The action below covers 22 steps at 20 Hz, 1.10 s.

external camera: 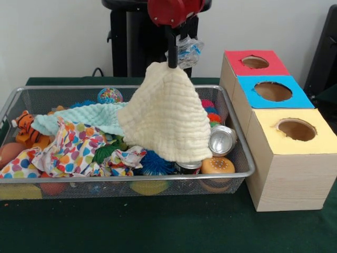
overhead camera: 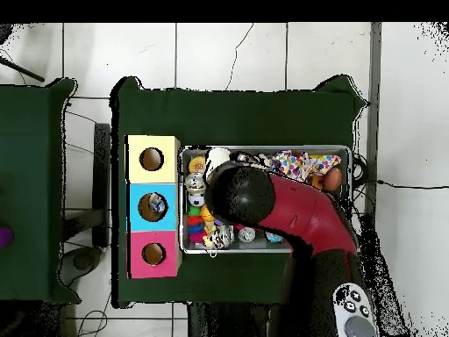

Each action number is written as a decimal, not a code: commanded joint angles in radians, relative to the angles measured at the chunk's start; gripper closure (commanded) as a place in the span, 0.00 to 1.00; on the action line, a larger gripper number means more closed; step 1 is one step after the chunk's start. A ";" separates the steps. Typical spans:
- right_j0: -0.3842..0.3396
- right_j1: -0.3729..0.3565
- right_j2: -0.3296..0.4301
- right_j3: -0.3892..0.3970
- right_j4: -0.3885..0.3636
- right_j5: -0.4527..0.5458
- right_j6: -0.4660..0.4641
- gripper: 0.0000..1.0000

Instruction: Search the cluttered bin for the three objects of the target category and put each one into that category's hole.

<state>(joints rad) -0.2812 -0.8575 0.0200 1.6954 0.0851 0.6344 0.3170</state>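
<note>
step: lifting cream waffle cloth (external camera: 167, 113) clear of wire bin (external camera: 239, 153) | jaws (external camera: 172, 64): clamped on cloth's top, hem draping over a steel cup (external camera: 221, 140) | advice: raise until hem clears rim, then carry toward blue-topped box (external camera: 273, 91), likely its hole

Cream waffle-textured cloth (external camera: 167, 120), polka-dot multicoloured cloth (external camera: 68, 150), red, blue, yellow-topped boxes (external camera: 287, 129).

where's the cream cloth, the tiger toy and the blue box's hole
cream cloth (external camera: 167, 113): front view, middle of the hanging fabric, lifted by the gripper (external camera: 172, 64).
tiger toy (external camera: 25, 128): front view, its striped body at the bin's left end.
blue box's hole (external camera: 273, 91): front view, centre of the round opening.
</note>
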 commanded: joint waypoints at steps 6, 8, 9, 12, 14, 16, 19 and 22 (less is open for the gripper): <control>0.107 0.054 -0.078 -0.090 -0.001 0.144 0.400 1.00; 0.122 0.057 -0.086 -0.095 0.005 0.144 0.407 1.00; 0.128 0.057 -0.089 -0.096 0.007 0.143 0.411 1.00; 0.140 0.061 -0.099 -0.107 0.008 0.149 0.410 1.00; 0.144 0.063 -0.103 -0.110 0.008 0.149 0.410 1.00; 0.149 0.067 -0.105 -0.112 0.012 0.148 0.415 1.00; 0.158 0.073 -0.109 -0.118 0.016 0.150 0.427 1.00; 0.169 0.082 -0.111 -0.130 0.019 0.154 0.441 1.00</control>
<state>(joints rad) -0.1188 -0.8256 -0.0857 1.6057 0.0828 0.6536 0.4181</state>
